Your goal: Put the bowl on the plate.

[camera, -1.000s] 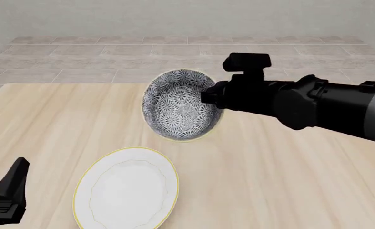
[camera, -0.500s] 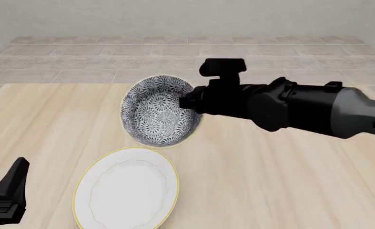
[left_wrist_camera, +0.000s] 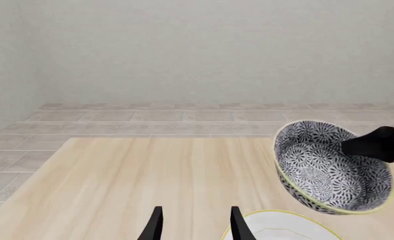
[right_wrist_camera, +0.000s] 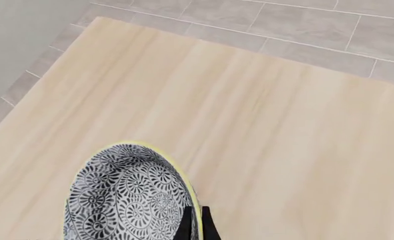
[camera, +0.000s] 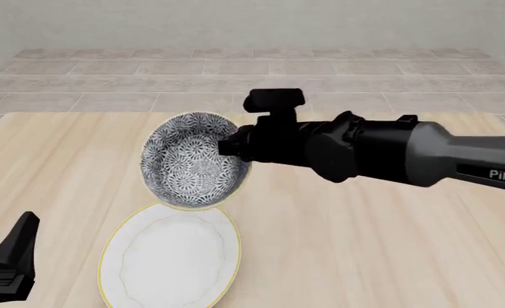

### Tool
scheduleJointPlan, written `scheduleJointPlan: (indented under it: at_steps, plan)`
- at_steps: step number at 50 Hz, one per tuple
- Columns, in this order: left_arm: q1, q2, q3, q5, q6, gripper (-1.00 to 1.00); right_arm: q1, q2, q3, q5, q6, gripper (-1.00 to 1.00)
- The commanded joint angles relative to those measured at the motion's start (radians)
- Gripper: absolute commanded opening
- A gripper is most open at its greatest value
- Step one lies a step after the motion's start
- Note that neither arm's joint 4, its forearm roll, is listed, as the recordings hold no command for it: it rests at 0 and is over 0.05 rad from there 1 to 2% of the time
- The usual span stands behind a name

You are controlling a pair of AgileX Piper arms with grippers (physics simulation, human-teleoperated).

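Right gripper (camera: 228, 146) pinches rim of tilted bowl (camera: 188, 168), held mid-frame just above plate's (camera: 171, 258) far edge; left gripper (left_wrist_camera: 194, 225) spread, idle lower left; bare table (camera: 389, 244) right.

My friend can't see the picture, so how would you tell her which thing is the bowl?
Start at the wooden table and find the big black right arm reaching across it. At the arm's tip, its jaws pinch the rim of the bowl, which hangs tilted above the table. It is deep and covered in grey-and-white flowers, while the plate just below it in the front view is flat and plain white.
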Motion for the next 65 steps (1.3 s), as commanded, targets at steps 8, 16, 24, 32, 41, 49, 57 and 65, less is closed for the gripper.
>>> scheduleJointPlan:
  at_steps: [8,16,24,32,41,49,57,65]
  plan:
    - [0.0,0.0,0.0,0.0,0.0,1.0,0.048,0.058,-0.016,-0.023,0.035,-1.0]
    - [0.0,0.0,0.0,0.0,0.0,1.0,0.063,0.066,-0.008,-0.028,0.04,-1.0]
    - [0.0,0.0,0.0,0.0,0.0,1.0,0.074,0.074,0.006,-0.037,0.044,-1.0]
    - [0.0,0.0,0.0,0.0,0.0,1.0,0.074,0.076,0.017,-0.043,0.045,-1.0]
    - [0.0,0.0,0.0,0.0,0.0,1.0,0.088,0.088,0.026,-0.061,0.055,-1.0]
    - [0.0,0.0,0.0,0.0,0.0,1.0,0.101,0.108,0.032,-0.072,0.066,-1.0]
    - [0.0,0.0,0.0,0.0,0.0,1.0,0.104,0.118,0.036,-0.081,0.069,-1.0]
    - [0.0,0.0,0.0,0.0,0.0,1.0,0.109,0.13,0.043,-0.094,0.074,-1.0]
